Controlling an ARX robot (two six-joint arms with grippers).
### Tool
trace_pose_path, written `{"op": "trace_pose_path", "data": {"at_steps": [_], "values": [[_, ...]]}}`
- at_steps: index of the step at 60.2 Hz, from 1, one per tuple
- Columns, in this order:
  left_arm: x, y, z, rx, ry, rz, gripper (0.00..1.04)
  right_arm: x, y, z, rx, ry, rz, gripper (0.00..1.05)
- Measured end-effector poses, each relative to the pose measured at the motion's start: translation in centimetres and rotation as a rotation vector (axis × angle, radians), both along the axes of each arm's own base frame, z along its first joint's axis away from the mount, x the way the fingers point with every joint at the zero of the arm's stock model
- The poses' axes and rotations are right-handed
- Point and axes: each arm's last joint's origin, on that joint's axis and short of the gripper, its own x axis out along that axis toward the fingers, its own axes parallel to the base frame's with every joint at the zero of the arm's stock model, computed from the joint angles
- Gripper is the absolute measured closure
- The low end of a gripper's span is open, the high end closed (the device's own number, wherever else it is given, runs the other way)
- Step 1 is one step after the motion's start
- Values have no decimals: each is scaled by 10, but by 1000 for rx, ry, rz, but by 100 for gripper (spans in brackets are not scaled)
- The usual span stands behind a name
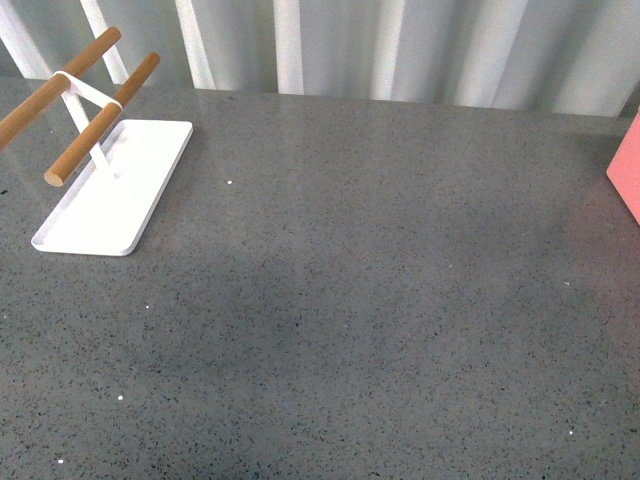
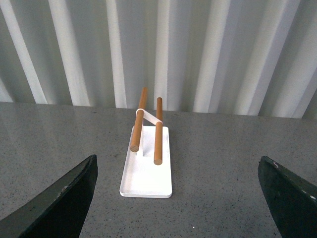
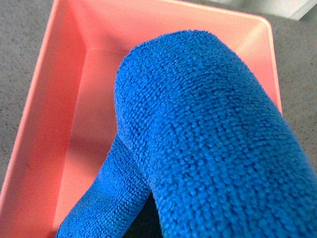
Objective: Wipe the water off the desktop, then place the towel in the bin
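Note:
The bright blue towel [image 3: 208, 134] fills most of the right wrist view, draped in a thick fold over my right gripper, which is shut on it and hidden beneath the cloth. It hangs above the open salmon-pink bin [image 3: 64, 99], whose inside holds nothing else. In the front view only a corner of the bin [image 1: 627, 175] shows at the right edge of the speckled grey desktop [image 1: 360, 300], and neither arm appears. My left gripper [image 2: 176, 198] is open and holds nothing, its dark fingers [image 2: 59, 203] spread wide above the desktop. I can make out no water.
A flat white tray [image 1: 115, 190] with two wooden rods [image 1: 100, 120] on a white stand sits at the desktop's far left, ahead of the left gripper. A ribbed white wall [image 1: 400, 45] closes off the back edge.

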Motion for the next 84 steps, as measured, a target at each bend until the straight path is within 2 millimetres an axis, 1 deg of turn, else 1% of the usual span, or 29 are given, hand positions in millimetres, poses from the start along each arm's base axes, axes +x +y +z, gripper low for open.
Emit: {"op": "trace_pose_path", "data": {"at_steps": [6, 8, 9, 12, 15, 19, 20, 24, 28, 30, 32, 38, 39, 42, 49, 54, 63, 69, 72, 78, 84], "values": [[0, 0, 0, 0, 0, 0, 7, 8, -6, -9, -19, 33, -13, 101], [0, 0, 0, 0, 0, 0, 7, 12, -9, -11, -43, 42, -17, 98], [0, 0, 0, 0, 0, 0, 7, 16, -12, -12, -69, 54, -23, 93], [0, 0, 0, 0, 0, 0, 7, 23, -17, -16, -113, 86, -20, 82], [0, 0, 0, 0, 0, 0, 7, 27, -20, -20, -129, 111, -6, 75], [0, 0, 0, 0, 0, 0, 7, 31, -23, -24, -131, 148, 18, 60], [0, 0, 0, 0, 0, 0, 7, 31, -23, -24, -130, 151, 23, 59], [0, 0, 0, 0, 0, 0, 7, 34, -24, -19, -135, 166, 43, 44], [0, 0, 0, 0, 0, 0, 7, 35, -25, -17, -154, 169, 55, 34], [0, 0, 0, 0, 0, 0, 7, 35, -25, -17, -163, 172, 61, 30], [0, 0, 0, 0, 0, 0, 7, 34, -24, -17, -173, 184, 77, 21], [0, 0, 0, 0, 0, 0, 7, 33, -24, -18, -191, 206, 109, 6], [0, 0, 0, 0, 0, 0, 7, 33, -24, -19, -193, 209, 113, 5], [0, 0, 0, 0, 0, 0, 7, 32, -24, -19, -213, 224, 123, 8], [0, 0, 0, 0, 0, 0, 7, 26, -26, -23, -229, 253, 145, 7], [0, 0, 0, 0, 0, 0, 7, 24, -24, -16, -214, 225, 149, 7], [0, 0, 0, 0, 0, 0, 7, 20, -19, 17, -205, 118, 105, 7], [0, 0, 0, 0, 0, 0, 7, 17, -15, 45, -181, 19, 53, 7], [0, 0, 0, 0, 0, 1, 7, 15, -11, 55, -144, -17, 51, 7], [0, 0, 0, 0, 0, 0, 7, 13, -6, 66, -121, -62, 43, 7], [0, 0, 0, 0, 0, 0, 7, 11, 1, 83, -83, -162, 65, 7]]}}
